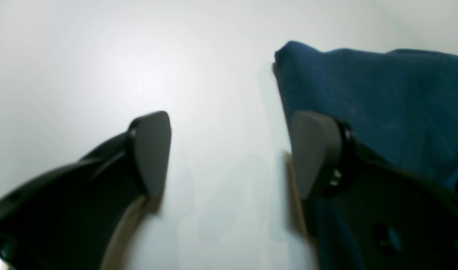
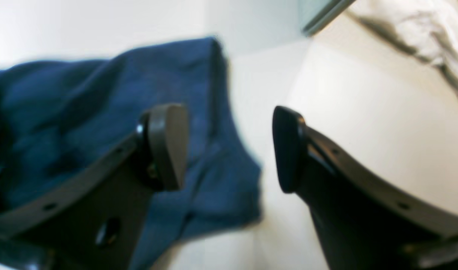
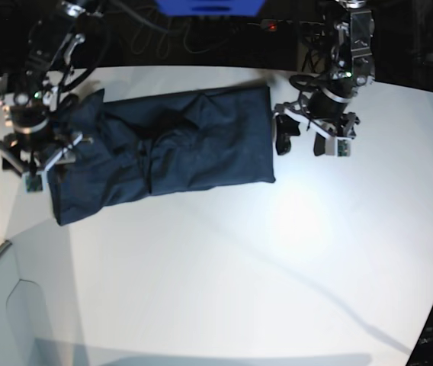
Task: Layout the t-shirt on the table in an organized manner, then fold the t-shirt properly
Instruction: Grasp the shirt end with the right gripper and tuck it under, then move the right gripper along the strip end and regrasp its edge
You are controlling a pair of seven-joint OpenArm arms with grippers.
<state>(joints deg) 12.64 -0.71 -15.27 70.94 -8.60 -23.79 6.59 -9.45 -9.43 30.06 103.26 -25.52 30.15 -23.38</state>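
The dark navy t-shirt (image 3: pixel 171 152) lies bunched into a rough rectangle at the back of the white table (image 3: pixel 277 252); no white label shows. My left gripper (image 3: pixel 302 143) is open and empty just off the shirt's right edge. In the left wrist view its jaws (image 1: pixel 232 153) stand wide apart over bare table (image 1: pixel 101 56), one finger (image 1: pixel 315 153) at the shirt's edge (image 1: pixel 383 105). My right gripper (image 3: pixel 32 169) is open and empty at the shirt's left end. In the right wrist view (image 2: pixel 229 150), one finger (image 2: pixel 169 146) is over the shirt (image 2: pixel 82 112).
Cables and a blue object (image 3: pixel 209 6) lie beyond the table's far edge. A grey panel (image 3: pixel 11 305) sits at the front left. A crumpled white thing (image 2: pixel 413 33) shows beyond the table edge in the right wrist view.
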